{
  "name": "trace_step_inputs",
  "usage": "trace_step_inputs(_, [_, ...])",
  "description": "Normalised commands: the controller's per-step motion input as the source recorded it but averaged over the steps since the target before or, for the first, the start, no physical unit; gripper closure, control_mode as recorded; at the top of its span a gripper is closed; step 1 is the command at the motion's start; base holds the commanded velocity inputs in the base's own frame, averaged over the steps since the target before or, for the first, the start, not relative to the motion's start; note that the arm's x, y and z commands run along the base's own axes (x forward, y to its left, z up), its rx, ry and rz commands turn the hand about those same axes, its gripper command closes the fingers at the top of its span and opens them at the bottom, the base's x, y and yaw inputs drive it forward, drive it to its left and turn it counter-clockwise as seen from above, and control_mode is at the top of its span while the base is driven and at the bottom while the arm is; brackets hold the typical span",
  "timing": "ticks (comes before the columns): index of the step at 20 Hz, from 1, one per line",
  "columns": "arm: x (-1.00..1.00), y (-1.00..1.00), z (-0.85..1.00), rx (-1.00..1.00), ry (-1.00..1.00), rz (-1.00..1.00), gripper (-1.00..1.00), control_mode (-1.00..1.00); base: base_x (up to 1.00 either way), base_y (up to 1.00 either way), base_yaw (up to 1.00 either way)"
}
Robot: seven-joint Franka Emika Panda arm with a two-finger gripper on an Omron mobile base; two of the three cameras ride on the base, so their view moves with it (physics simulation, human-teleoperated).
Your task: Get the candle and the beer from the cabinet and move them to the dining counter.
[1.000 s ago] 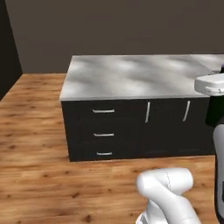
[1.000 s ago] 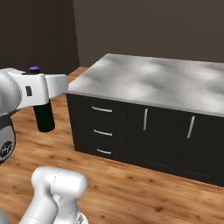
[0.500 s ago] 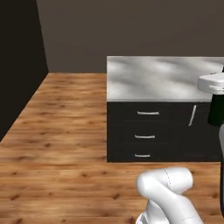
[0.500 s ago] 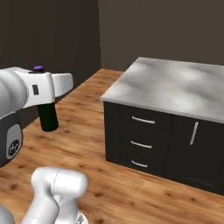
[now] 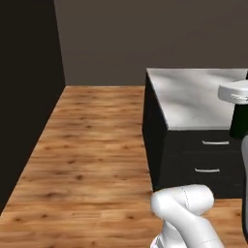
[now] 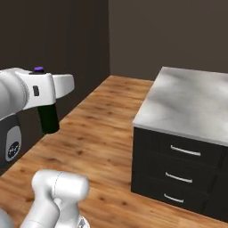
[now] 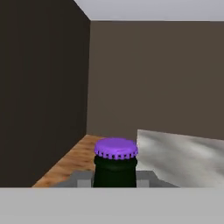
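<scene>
Beside the island's (image 6: 189,100) near-left corner, out over the wood floor (image 6: 98,133), the gripper (image 6: 48,106) is clamped on the beer (image 6: 48,118) and carries it upright in the air. In the right base view the bottle's dark body hangs below the white hand and its purple cap (image 6: 38,69) shows just above it. In the hand view the cap (image 7: 116,148) and neck (image 7: 115,171) sit between the two grey fingers (image 7: 145,177), which close on the neck from either side. In the left base view the bottle's body (image 5: 240,121) shows at the right edge, in front of the island's marble top (image 5: 198,94).

Compared with one second ago, both base views have swung: the island then filled the middle of each picture and now lies far to the right, with a dark wall (image 5: 26,97) taking up the left side and more floor visible ahead. This is a shift of the whole picture, so the cameras moved, not the furniture. The arm's pose and the bottle's place in the hand are unchanged.

The island's drawers (image 6: 185,171) are all closed; their contents cannot be seen. Its visible top holds nothing.
</scene>
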Motion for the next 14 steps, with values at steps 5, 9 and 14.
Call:
trace_step_inputs(5, [0.0,0.0,0.0,0.0,0.0,0.0,1.0,1.0,1.0,1.0,-0.09])
trace_step_inputs(9, [0.0,0.0,0.0,0.0,0.0,0.0,1.0,1.0,1.0,1.0,-0.1])
trace_step_inputs(14, [0.0,0.0,0.0,0.0,0.0,0.0,1.0,1.0,0.99,0.98,-0.22])
